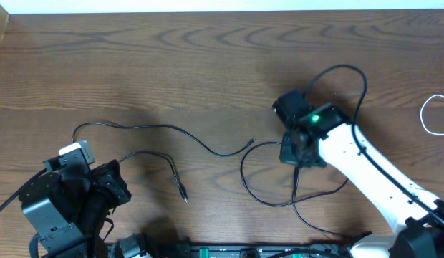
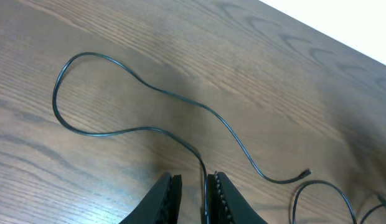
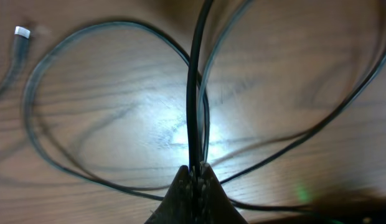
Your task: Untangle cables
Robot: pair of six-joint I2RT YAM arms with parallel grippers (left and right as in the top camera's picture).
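Separation judged in hand. Right gripper was clamped shut on looped black cable, right of bench centre. Left gripper stood barely parted over second cable; hold unconfirmed. Next move probably required letting the loop go.

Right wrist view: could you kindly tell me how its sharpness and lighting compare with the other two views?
Right wrist view: thin black cables blurred, bright glare on the brown wooden table; left wrist view: sharp, evenly lit; overhead view: sharp, a green light glowing on the white right arm.
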